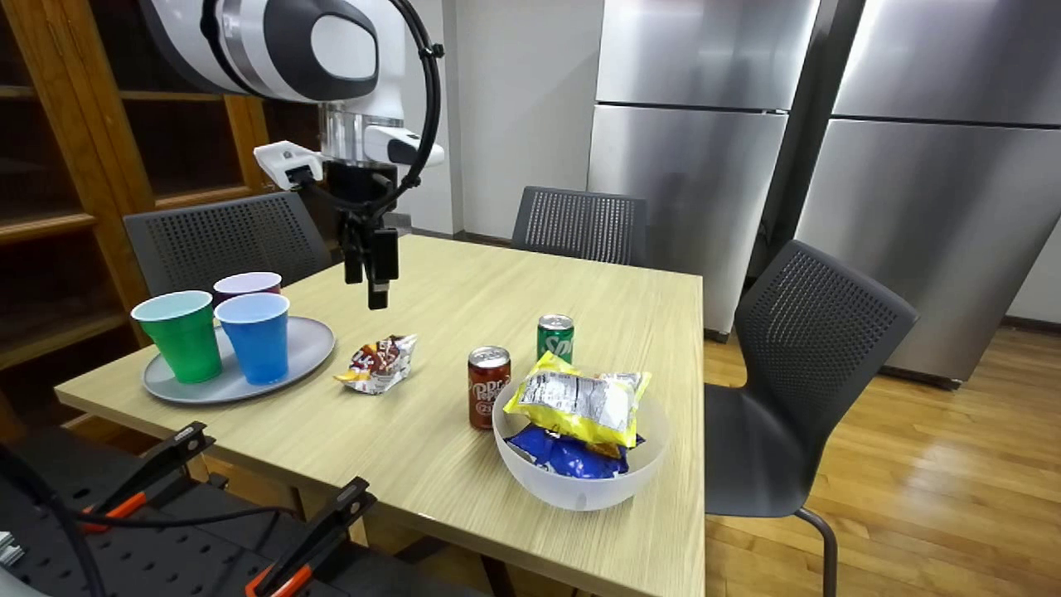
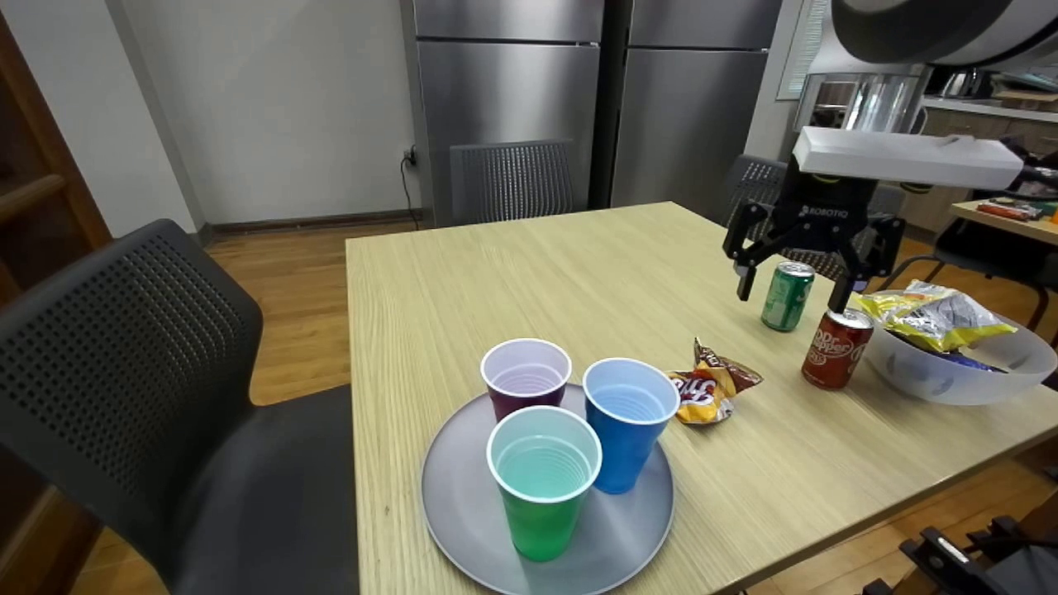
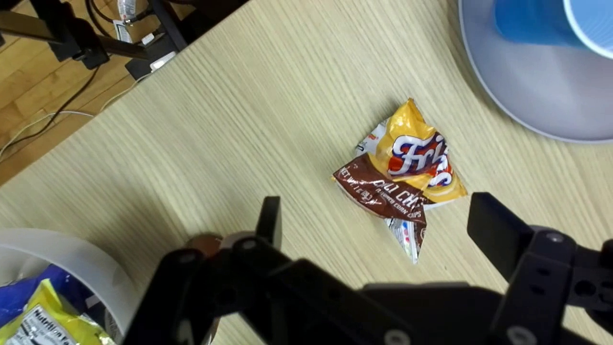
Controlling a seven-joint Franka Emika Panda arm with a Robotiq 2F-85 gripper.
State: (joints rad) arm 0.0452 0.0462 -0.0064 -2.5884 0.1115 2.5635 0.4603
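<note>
In an exterior view: pale wood-grain worktop (image 1: 481,290), stainless-steel refrigerators (image 1: 688,182) beyond it. In an exterior view: perforated-back chair (image 2: 149,330) beside the worktop. Wrist view: claw (image 3: 375,213) spread wide above the worktop; crumpled Fritos bag (image 3: 402,167) lying on it.

Claw (image 2: 792,291): ROBOTIQ. Red can (image 1: 489,390): Dr Pepper, 23. Green can (image 1: 554,338): Sp…. Snack bag (image 3: 407,175): Fri…s, CORN CHIPS. Yellow bag (image 3: 45,321): Nutrition.
</note>
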